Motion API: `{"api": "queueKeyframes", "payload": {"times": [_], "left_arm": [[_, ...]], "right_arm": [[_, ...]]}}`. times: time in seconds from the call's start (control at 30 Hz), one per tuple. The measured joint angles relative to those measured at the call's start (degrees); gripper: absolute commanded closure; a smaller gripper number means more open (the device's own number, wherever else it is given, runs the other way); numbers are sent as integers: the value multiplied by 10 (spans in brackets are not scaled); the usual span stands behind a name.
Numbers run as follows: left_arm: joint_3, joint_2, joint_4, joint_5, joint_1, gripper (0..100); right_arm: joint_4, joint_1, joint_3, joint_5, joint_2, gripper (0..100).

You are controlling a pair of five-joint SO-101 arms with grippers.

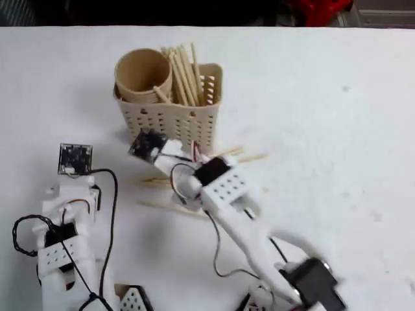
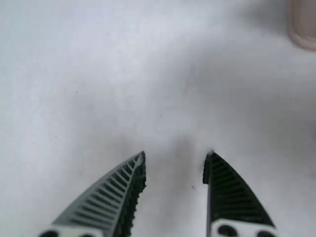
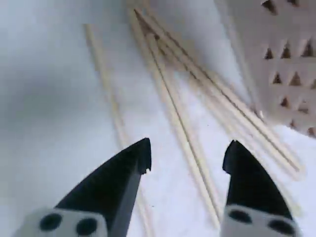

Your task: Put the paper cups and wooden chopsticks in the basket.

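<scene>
My right gripper (image 3: 188, 148) hangs spread wide over loose chopsticks (image 3: 168, 94) lying beside the basket (image 1: 170, 120); paper cups (image 1: 139, 71) sit inside it, toward the far edge of the table (image 1: 324, 129); my left gripper (image 2: 176, 158) gapes over bare table.

Our left arm (image 1: 61, 240) stands folded at the near left, with its wrist pointing away from its base. Our left end effector (image 2: 175, 160) is spread, a clear gap between its two ribbed fingers (image 2: 121, 195). Our right arm (image 1: 243, 230) stretches on a slant from the near right toward the middle. Our right end effector (image 3: 189, 148) is spread too, its dark fingers (image 3: 123, 180) well apart.
</scene>
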Motion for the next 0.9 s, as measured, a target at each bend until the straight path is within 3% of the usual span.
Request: {"api": "queueKeyframes", "payload": {"times": [0.27, 0.5, 0.73, 0.9], "left_arm": [[0, 0, 0, 0, 0, 797], [0, 0, 0, 0, 0, 797], [0, 0, 0, 0, 0, 797], [0, 0, 0, 0, 0, 797]], "right_arm": [[-115, 0, 109, 33, 22, 759], [-134, 1, 130, 35, 25, 762], [-143, -9, 138, 36, 24, 945], [-148, -11, 137, 36, 23, 956]]}}
